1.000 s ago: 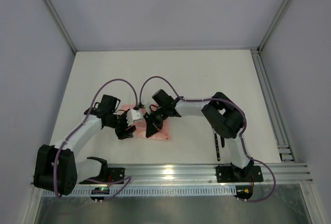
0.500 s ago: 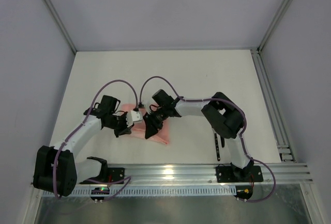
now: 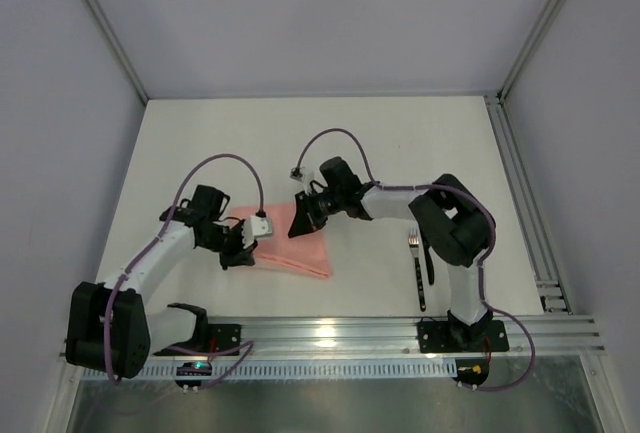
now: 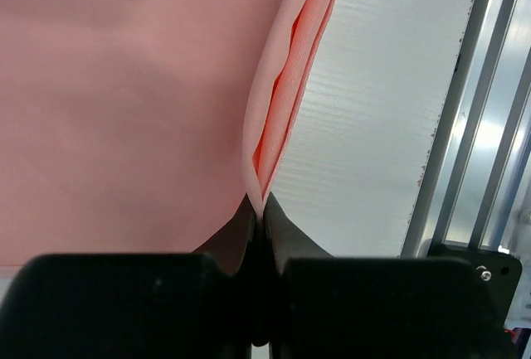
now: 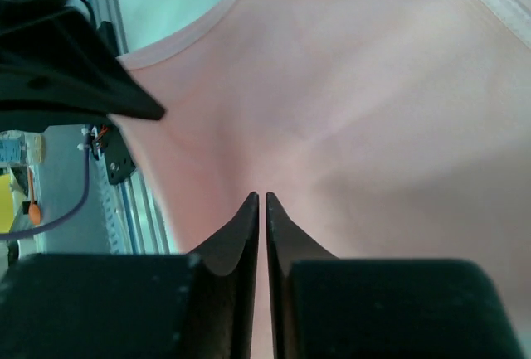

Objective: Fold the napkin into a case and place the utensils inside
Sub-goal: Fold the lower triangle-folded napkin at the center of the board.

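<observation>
One napkin [image 3: 300,248], folded into a layered wedge but not yet a narrow case, lies just below the middle of the top view. The left gripper [image 3: 243,250] pinches its left edge, fingers pressed together on the layers. The right gripper [image 3: 301,215] is over its middle, fingers a sliver apart with nothing between. Two utensils [image 3: 421,278], as far as I can count, a fork [image 3: 413,241] and a dark one beside it, lie at lower right, well apart from the napkin. I judge that more folds remain, then loading.
</observation>
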Robot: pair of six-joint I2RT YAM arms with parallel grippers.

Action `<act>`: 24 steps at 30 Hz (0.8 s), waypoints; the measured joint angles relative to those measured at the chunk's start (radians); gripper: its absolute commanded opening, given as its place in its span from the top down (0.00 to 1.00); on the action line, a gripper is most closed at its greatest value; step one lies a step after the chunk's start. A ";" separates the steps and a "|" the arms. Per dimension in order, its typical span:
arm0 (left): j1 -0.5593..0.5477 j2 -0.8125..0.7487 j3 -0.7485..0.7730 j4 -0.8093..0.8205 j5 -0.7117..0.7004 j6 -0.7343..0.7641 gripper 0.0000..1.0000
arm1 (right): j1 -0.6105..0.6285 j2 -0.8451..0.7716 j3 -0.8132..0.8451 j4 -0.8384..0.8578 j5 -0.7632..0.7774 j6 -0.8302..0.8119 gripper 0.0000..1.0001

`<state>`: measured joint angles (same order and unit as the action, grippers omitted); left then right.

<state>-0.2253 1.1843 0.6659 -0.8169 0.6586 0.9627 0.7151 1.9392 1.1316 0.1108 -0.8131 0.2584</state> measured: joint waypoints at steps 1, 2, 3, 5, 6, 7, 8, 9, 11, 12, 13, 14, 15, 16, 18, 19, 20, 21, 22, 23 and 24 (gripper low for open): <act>0.009 0.000 0.005 -0.010 0.017 0.006 1.00 | 0.003 0.029 0.000 0.023 0.011 0.030 0.94; 0.019 0.001 0.009 -0.018 0.031 0.007 1.00 | 0.004 0.059 0.000 0.040 0.021 0.056 0.96; 0.034 0.003 0.018 -0.033 0.047 0.013 1.00 | 0.006 0.087 -0.002 0.049 0.034 0.077 0.96; 0.068 0.016 0.041 -0.055 0.083 0.020 1.00 | 0.008 0.131 -0.014 0.051 0.051 0.119 0.96; 0.085 0.027 0.053 -0.064 0.100 0.024 1.00 | 0.007 0.142 -0.019 0.062 0.030 0.145 0.96; 0.102 0.043 0.064 -0.072 0.120 0.033 1.00 | 0.005 0.142 -0.021 0.069 0.031 0.160 0.96; 0.112 0.062 0.073 -0.081 0.140 0.040 1.00 | 0.005 0.140 -0.028 0.078 0.034 0.169 0.96; 0.132 0.079 0.080 -0.087 0.155 0.044 1.00 | 0.005 0.140 -0.035 0.087 0.032 0.177 0.96; 0.169 0.129 0.099 -0.116 0.192 0.066 1.00 | 0.005 0.140 -0.048 0.106 0.029 0.190 0.96; 0.188 0.159 0.112 -0.130 0.210 0.073 1.00 | 0.005 0.139 -0.054 0.114 0.027 0.192 0.96; 0.206 0.191 0.126 -0.142 0.224 0.080 1.00 | 0.005 0.138 -0.059 0.121 0.024 0.192 0.96; 0.224 0.225 0.139 -0.153 0.238 0.089 1.00 | 0.005 0.137 -0.063 0.126 0.020 0.192 0.96; 0.244 0.259 0.154 -0.164 0.253 0.094 1.00 | 0.005 0.137 -0.066 0.128 0.014 0.192 0.96; 0.262 0.291 0.170 -0.174 0.264 0.097 1.00 | 0.005 0.137 -0.066 0.129 0.008 0.190 0.96; 0.291 0.350 0.201 -0.191 0.285 0.103 1.00 | 0.005 0.137 -0.067 0.127 -0.002 0.183 0.96; 0.300 0.370 0.212 -0.198 0.292 0.106 1.00 | 0.005 0.137 -0.068 0.126 -0.007 0.179 0.96; 0.311 0.395 0.226 -0.206 0.298 0.112 1.00 | 0.005 0.137 -0.068 0.123 -0.013 0.172 0.96; 0.319 0.415 0.237 -0.215 0.305 0.115 1.00 | 0.005 0.137 -0.068 0.119 -0.017 0.164 0.96; 0.325 0.431 0.247 -0.219 0.308 0.115 1.00 | 0.005 0.137 -0.068 0.114 -0.022 0.156 0.96; 0.329 0.443 0.253 -0.218 0.310 0.111 1.00 | 0.005 0.137 -0.068 0.107 -0.028 0.148 0.96; 0.332 0.450 0.256 -0.211 0.310 0.092 1.00 | 0.005 0.137 -0.066 0.099 -0.035 0.137 0.96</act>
<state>0.1070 1.6341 0.9218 -1.0283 0.9684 1.0546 0.7197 2.0766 1.0653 0.2100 -0.8482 0.3958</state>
